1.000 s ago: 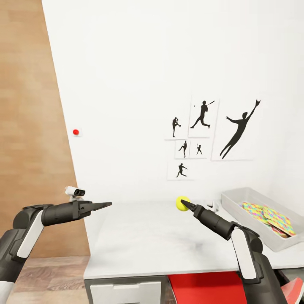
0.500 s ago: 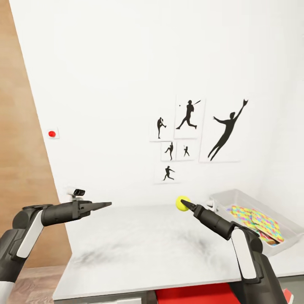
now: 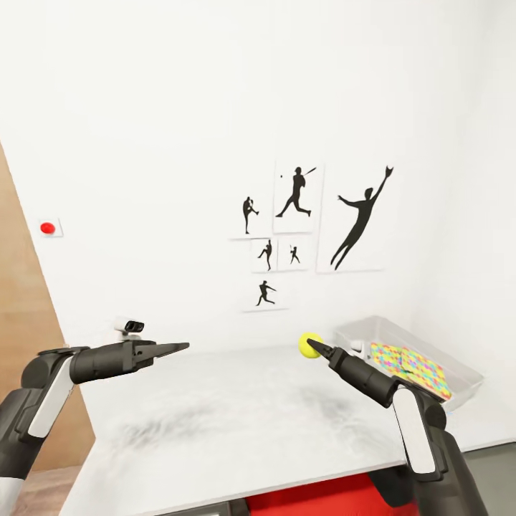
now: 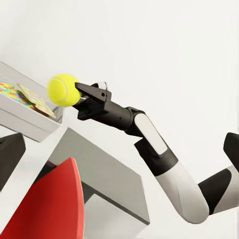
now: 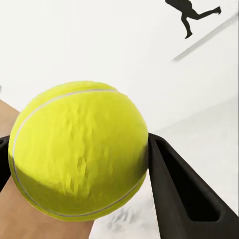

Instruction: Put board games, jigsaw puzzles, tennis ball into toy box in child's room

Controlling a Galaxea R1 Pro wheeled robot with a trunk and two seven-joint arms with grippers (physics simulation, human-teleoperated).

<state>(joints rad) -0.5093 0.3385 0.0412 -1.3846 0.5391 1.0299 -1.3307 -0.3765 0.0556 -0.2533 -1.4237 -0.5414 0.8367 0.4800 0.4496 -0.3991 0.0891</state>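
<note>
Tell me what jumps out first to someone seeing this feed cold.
The bright yellow tennis ball, pinched in the right gripper above the table. Next, the toy box at the table's far right, with the multicoloured jigsaw puzzles inside. Behind them, black baseball-player silhouette prints stand out on the white wall.

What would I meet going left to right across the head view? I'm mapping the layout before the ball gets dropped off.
Red wall button → left gripper → baseball-player prints → tennis ball held in the right gripper → toy box with the jigsaw puzzles inside.
</note>
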